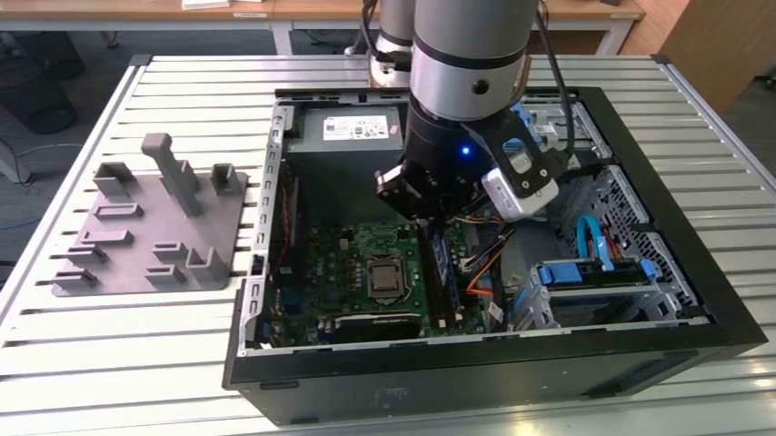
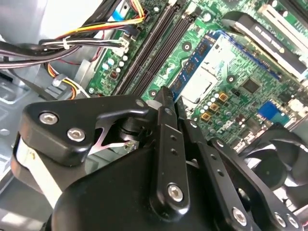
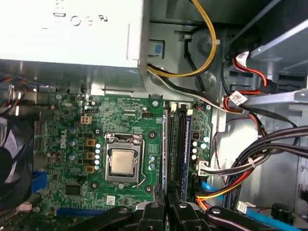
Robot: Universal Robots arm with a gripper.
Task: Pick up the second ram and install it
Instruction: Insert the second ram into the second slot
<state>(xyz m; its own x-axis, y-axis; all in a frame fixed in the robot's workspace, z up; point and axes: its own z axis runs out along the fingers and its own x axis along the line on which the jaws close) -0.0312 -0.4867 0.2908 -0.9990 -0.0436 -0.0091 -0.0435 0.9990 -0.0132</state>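
Hanging inside the open case [image 1: 485, 368], gripper [image 2: 166, 96] pinching the ram [image 2: 196, 58], just over the motherboard [image 3: 72, 144] slots [image 3: 179, 144]; grey holder [image 1: 145, 227] outside, by the table [image 1: 122, 363] edge.

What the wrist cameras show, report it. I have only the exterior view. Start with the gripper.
Observer: In the second wrist view the gripper is closed on the second ram, a blue stick held on edge.
Operator: Give its place on the board.
Observer: In the first wrist view it runs along the black slots, on their side nearest the processor socket.
Operator: Name what lies past the socket.
Observer: A black fan, on the side away from the slots.
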